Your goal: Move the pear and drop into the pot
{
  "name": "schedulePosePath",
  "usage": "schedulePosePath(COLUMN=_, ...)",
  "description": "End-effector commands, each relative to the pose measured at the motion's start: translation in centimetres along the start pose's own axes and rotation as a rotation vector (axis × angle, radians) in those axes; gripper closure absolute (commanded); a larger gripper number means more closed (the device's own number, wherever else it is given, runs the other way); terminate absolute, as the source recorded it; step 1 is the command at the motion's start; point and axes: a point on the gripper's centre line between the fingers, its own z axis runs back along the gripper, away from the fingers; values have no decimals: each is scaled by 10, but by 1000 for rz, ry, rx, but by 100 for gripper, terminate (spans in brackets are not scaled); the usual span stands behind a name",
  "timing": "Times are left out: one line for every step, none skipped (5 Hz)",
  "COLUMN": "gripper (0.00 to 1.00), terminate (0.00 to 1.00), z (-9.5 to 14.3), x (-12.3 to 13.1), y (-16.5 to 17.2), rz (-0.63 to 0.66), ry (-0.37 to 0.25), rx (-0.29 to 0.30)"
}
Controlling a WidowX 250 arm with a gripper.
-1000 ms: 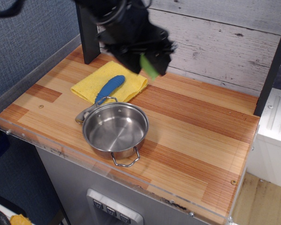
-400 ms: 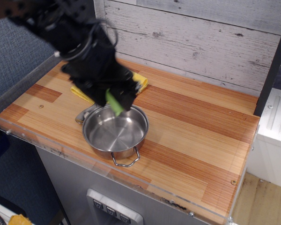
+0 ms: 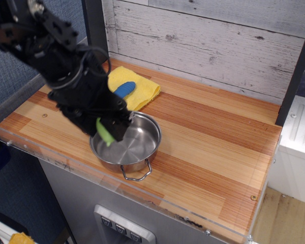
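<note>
pear (image 3: 104, 132): light green, pinched in the gripper (image 3: 108, 133), hanging over the left side of the pot
gripper: black, fingers clamped on the pear
pot (image 3: 137, 144): shiny steel, near front edge of the wood table (image 3: 213, 152)
bg: yellow cloth (image 3: 142, 89) w/ blue handle (image 3: 124, 89) on it, behind pot

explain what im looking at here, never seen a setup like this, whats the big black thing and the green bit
The big black thing is a robot arm, seen by one camera looking down at a wooden counter from above and in front. At its tip is a pincer, shut on a small green toy pear. It holds the pear over the left side of a shiny steel pot. Behind the pot lies a yellow cloth with a blue handle resting on it. The pear has not been dropped yet.
</note>
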Motion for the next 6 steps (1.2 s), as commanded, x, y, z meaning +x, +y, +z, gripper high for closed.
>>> schedulePosePath(gripper=100, terminate=0, z=-15, x=8, y=3, rz=14, ry=5, rx=17)
schedulePosePath(gripper=100, terminate=0, z=-27, x=12, y=1, rz=14, ry=17, rx=19)
schedulePosePath(gripper=100, terminate=0, z=-40, x=12, y=0, rz=-4, ry=44, rx=31)
schedulePosePath(gripper=100, terminate=0, z=-48, x=12, y=3, rz=-10, ry=59, rx=46)
schedulePosePath(gripper=100, terminate=0, z=-55, x=10, y=4, rz=-6, ry=88, rx=50)
schedulePosePath(gripper=0, terminate=0, z=-54, x=12, y=6, rz=44, ry=99, rx=61)
